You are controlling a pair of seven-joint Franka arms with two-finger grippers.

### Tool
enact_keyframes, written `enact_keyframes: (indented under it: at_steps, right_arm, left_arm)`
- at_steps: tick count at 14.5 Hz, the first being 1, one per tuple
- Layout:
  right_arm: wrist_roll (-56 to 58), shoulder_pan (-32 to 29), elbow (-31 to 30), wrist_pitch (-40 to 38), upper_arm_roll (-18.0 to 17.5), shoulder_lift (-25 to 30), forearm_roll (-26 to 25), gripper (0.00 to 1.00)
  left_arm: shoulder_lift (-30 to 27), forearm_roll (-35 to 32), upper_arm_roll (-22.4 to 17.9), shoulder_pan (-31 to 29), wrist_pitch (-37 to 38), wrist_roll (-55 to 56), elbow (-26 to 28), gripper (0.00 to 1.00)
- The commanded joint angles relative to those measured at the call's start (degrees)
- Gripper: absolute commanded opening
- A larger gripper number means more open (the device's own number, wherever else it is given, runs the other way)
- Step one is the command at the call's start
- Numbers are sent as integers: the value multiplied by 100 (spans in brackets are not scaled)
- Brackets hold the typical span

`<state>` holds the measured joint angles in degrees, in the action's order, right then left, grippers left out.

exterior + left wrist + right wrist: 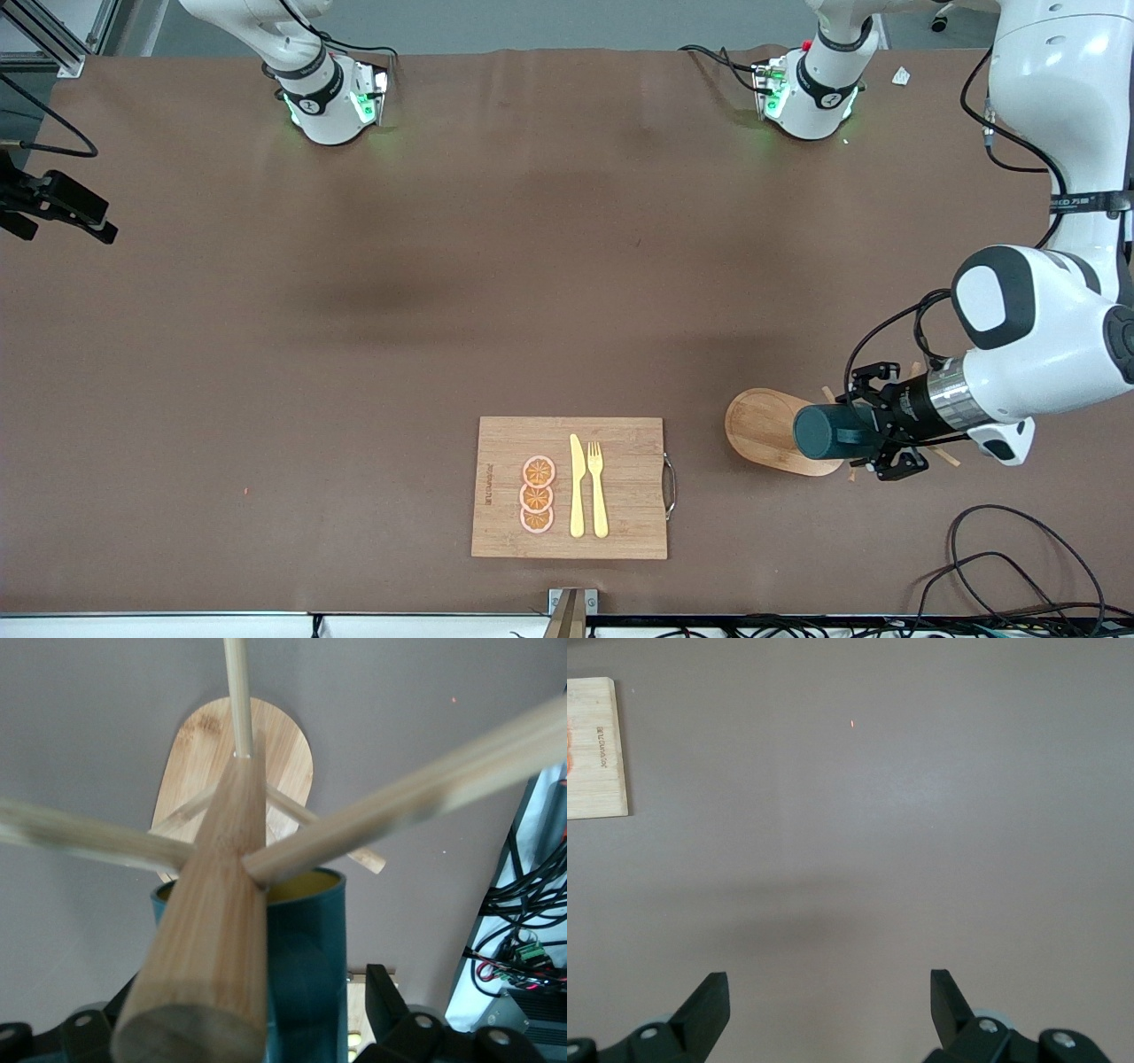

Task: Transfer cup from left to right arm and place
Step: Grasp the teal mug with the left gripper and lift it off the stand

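Note:
The dark teal cup (819, 431) lies on its side, hung on a peg of the wooden peg stand (762, 425), mouth toward the stand's post. In the left wrist view the cup (310, 948) shows its yellow inside with a peg (399, 797) entering it. My left gripper (866, 434) is open around the cup; one finger (381, 992) stands a small gap off its wall, and the other is partly hidden by the stand's thick post (213, 930). My right gripper (828, 997) is open and empty over bare table toward the right arm's end.
A wooden cutting board (620, 443) with three orange slices (537, 494), a yellow knife (577, 487) and a fork (598, 487) lies near the front edge. Its corner shows in the right wrist view (594, 771). Cables (1001, 567) lie at the left arm's end.

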<state>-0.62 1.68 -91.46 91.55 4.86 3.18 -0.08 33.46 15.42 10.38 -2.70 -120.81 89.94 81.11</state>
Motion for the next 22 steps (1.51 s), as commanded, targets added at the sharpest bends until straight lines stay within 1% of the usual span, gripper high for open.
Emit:
enact_keyframes:
  at_steps: [1,2,3,5,9,11,13,14,15,17,18,20,22]
  right_arm:
    - [53,-115,-65,29,-90,51,-18,100]
    - [53,-115,-65,29,-90,51,-18,100]
    - [53,-115,-65,38,-90,51,-18,100]
    - [53,-115,-65,38,-90,51,-18,100]
    - [53,-115,-65,29,-99,51,-18,100]
    - [45,-106,-65,29,-99,51,-18,100]
    - [45,-106,-56,38,-99,51,-18,100]
    - [53,-106,-56,38,-99,51,-18,100]
    - [45,-106,-56,21,-99,51,-10,100]
    - [45,-97,-56,20,-99,51,-10,100]
    - [45,-97,-56,20,-99,51,-10,100]
    - [45,-97,-47,20,-99,51,-10,100]
    - [53,-97,-47,55,-99,51,-10,100]
  left_arm:
    - [73,110,-1,7,-22,-143,-122,98]
    - [73,110,8,7,-22,-143,-122,97]
    - [82,110,8,7,-22,-143,-122,94]
    - [91,119,8,7,-83,-143,-113,80]
    - [100,347,8,6,-84,-135,-122,65]
    - [56,347,8,7,-84,-126,-209,64]
    - [-49,278,165,7,-13,-117,-280,64]
    - [-154,216,175,33,4,-117,-280,63]
    - [-199,94,236,76,13,-117,-280,62]
    - [-366,-388,429,243,39,-117,-280,62]
    - [-366,-730,526,374,31,-117,-280,62]
    - [-375,-1625,693,752,31,-108,-280,62]
    - [-305,-2303,703,1304,-13,-64,-297,61]
